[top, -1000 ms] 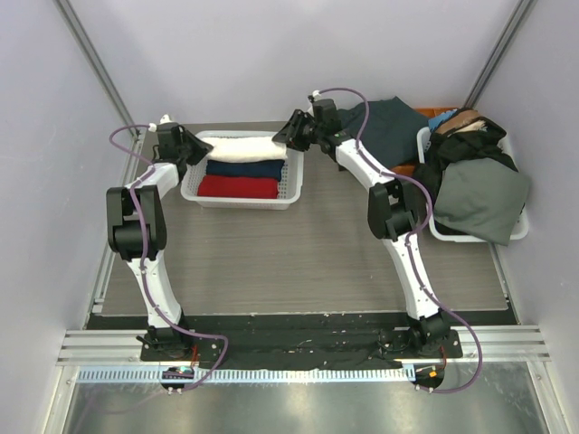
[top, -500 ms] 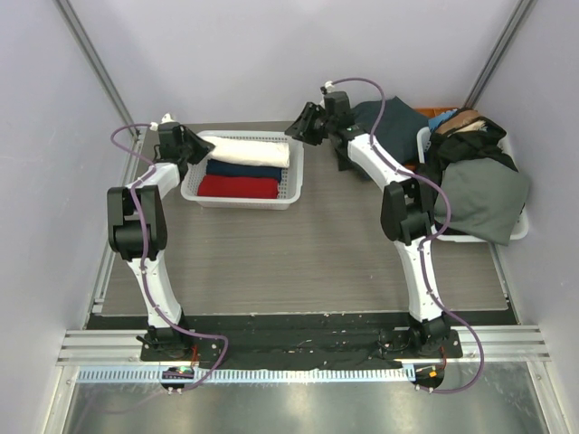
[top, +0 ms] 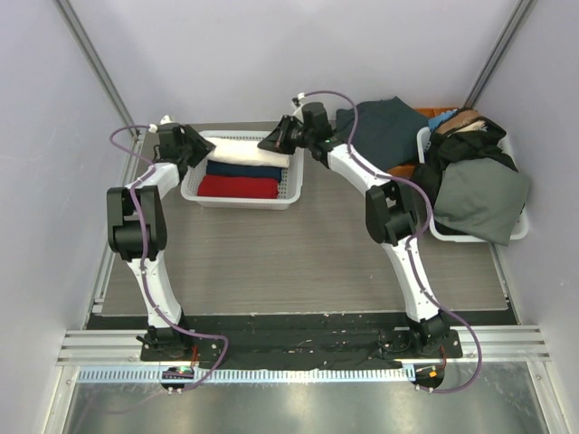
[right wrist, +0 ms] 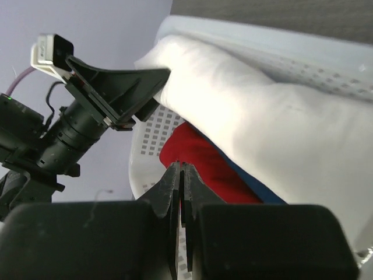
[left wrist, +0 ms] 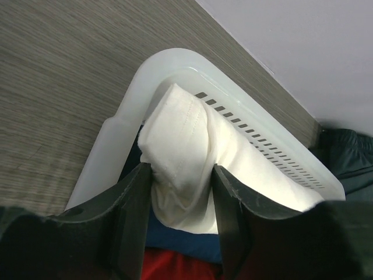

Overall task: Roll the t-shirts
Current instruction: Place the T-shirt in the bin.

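Three rolled t-shirts lie side by side in the white lattice basket [top: 291,187]: a white one [top: 244,152] at the back, a navy one [top: 242,168] in the middle, a red one [top: 237,186] in front. My left gripper [top: 192,149] is at the basket's left end. In the left wrist view it [left wrist: 182,169] stands open, the white roll's [left wrist: 186,134] end between its fingers, navy [left wrist: 186,239] and red [left wrist: 175,268] below. My right gripper [top: 271,142] hovers over the basket's back right corner. It [right wrist: 180,166] is shut with nothing in it, above the right part of the white roll [right wrist: 262,116].
A second white basket [top: 516,231] at the right holds a heap of dark and grey-green clothes [top: 475,185]. A dark green garment [top: 389,127] lies on the table behind the right arm. Grey walls close in the back and both sides.
My right gripper swung left from beside the basket to over its back right corner and shut. The left jaws have widened around the white roll's end.
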